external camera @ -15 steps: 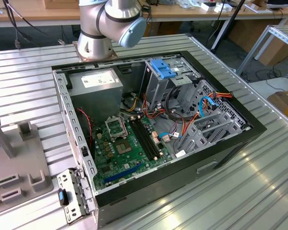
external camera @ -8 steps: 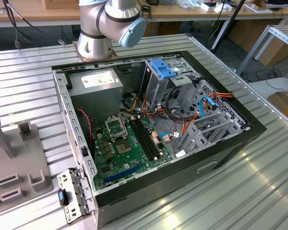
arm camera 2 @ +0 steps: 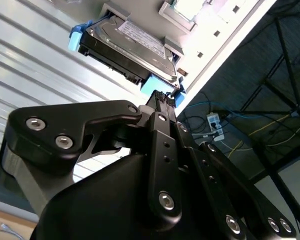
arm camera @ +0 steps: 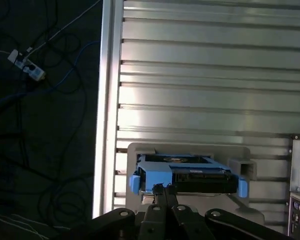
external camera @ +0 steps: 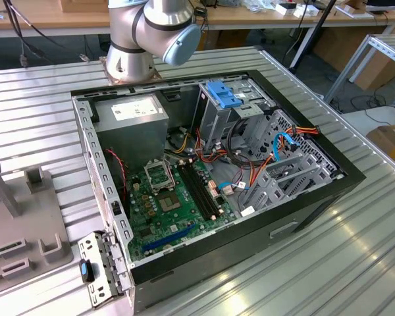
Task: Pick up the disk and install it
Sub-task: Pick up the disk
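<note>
Gripper (arm camera 2: 162, 97) nearest me, fingers pressed together, holding nothing I see; tips just beside blue rail (arm camera 2: 150, 86) of disk (arm camera 2: 140, 40), in grey cradle (arm camera: 190, 148).

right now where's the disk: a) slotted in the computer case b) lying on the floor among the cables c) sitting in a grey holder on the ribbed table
c: in both wrist views the disk sits in a grey holder on the ribbed table, just ahead of the tool
</note>
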Tool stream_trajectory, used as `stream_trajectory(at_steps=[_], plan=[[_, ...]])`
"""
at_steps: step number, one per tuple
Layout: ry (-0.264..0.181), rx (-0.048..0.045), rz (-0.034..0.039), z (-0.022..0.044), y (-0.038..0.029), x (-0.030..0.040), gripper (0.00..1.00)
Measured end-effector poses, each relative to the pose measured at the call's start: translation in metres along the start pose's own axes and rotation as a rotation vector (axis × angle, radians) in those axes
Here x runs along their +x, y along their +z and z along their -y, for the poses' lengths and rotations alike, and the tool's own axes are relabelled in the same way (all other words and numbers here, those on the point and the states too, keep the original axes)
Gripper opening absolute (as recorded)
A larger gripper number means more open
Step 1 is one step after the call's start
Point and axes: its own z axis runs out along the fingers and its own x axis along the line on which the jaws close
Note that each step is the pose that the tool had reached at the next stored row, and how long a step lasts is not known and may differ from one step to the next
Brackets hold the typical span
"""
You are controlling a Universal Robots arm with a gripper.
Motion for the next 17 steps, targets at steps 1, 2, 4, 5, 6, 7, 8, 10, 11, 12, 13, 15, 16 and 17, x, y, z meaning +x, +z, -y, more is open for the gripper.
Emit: stream_trajectory(at_steps=[1, 2, 4, 5, 6, 7, 8, 10, 11, 12, 13, 15, 16, 17], plan=[[-0.024, -0.0003, -0.0007, 0.0, 0.0, 0.0, 0.11], [-0.042, -0.0005, -0.0012, 0.0, 0.0001, 0.0, 0.11], [-0.085, -0.001, -0.0024, 0.0, 0.0001, 0.0, 0.11], [-0.113, -0.0013, -0.0032, 0.0, 0.0001, 0.0, 0.11], [-0.13, -0.0015, -0.0038, 0.0, 0.0001, 0.0, 0.11], [-0.154, -0.0017, -0.0044, 0.0, 0.0002, 0.0, 0.11], [-0.17, -0.0019, -0.0049, 0.0, 0.0002, 0.0, 0.11], [-0.22, -0.0025, -0.0063, 0.0, 0.0002, 0.0, 0.11], [-0.258, -0.0029, -0.0074, 0.0, 0.0003, 0.0, 0.11], [-0.286, -0.0032, -0.0082, 0.0, 0.0003, 0.0, 0.11], [-0.333, -0.0037, -0.0096, 0.0, 0.0004, 0.0, 0.11], [-0.372, -0.0042, -0.0108, 0.0, 0.0004, 0.0, 0.11], [-0.391, -0.0044, -0.0113, 0.0, 0.0005, 0.0, 0.11], [-0.423, -0.0048, -0.0123, 0.0, 0.0005, 0.0, 0.11]])
